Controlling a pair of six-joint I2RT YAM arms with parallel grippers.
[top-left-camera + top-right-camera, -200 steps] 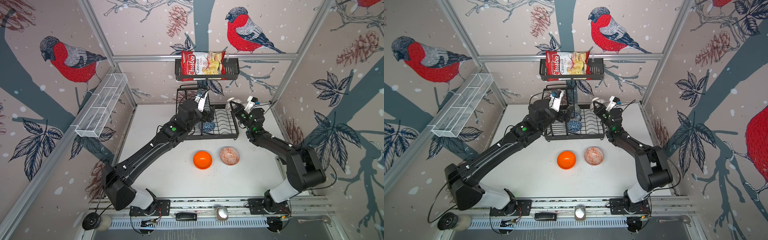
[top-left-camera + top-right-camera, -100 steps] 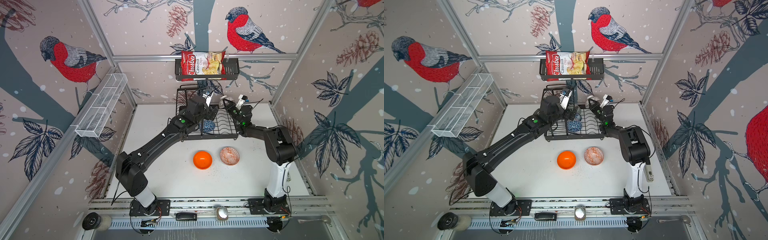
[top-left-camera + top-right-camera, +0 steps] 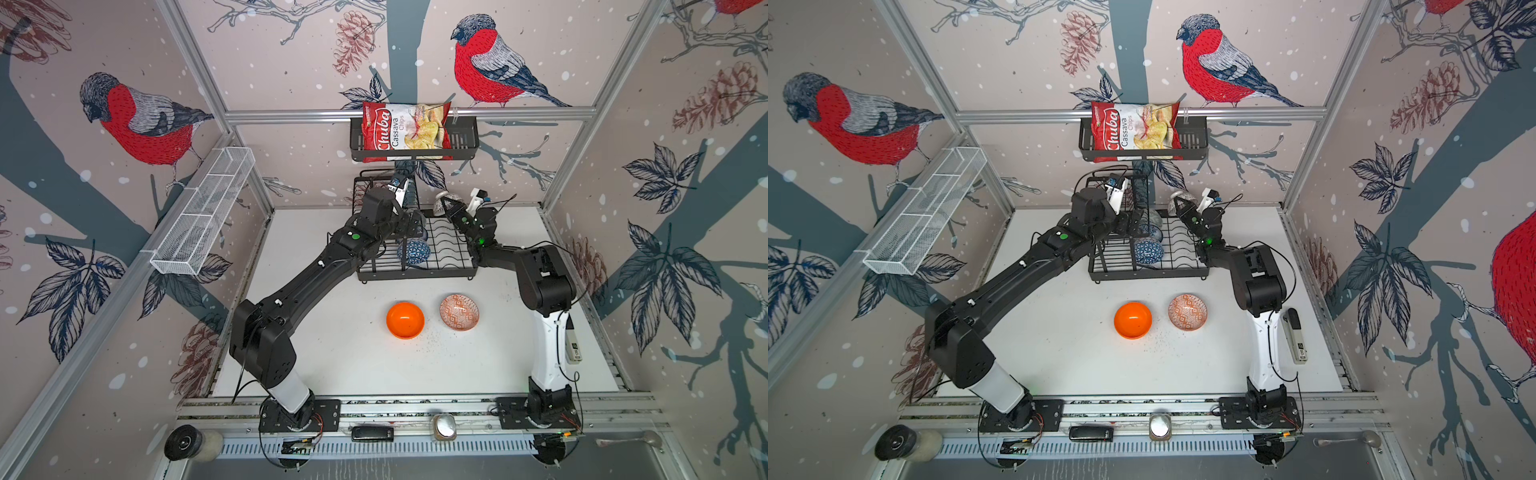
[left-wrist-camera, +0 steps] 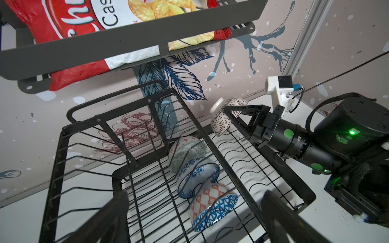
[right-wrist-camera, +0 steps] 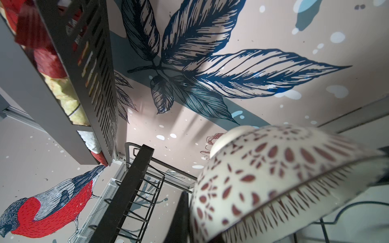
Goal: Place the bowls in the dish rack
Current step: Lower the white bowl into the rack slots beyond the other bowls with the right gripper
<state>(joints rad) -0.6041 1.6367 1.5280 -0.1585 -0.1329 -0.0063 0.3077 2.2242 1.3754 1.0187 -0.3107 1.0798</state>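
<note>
The right gripper was pinched tight on the rim of the white bowl with dark petal marks, which it held tipped on its side over the far right corner of the dish rack; whether the bowl touched the wires there could not be told; in the right wrist view that bowl filled the near field, blurred. The left gripper stood spread wide and held nothing, its blurred fingers hovering above the rack's base tray, beside the raised upper shelf; under it three bowls stood on edge in a close row in the tray's slotted wires: the grey-green bowl farthest back, the blue-white floral bowl in the middle, and the blue-and-orange latticed bowl nearest the front. In both top views the plain orange bowl and the orange-red patterned bowl sat upright on the white table, just beside each other and apart from the rack's front edge; a chips bag lay in the black slatted basket on the back wall above the rack.
</note>
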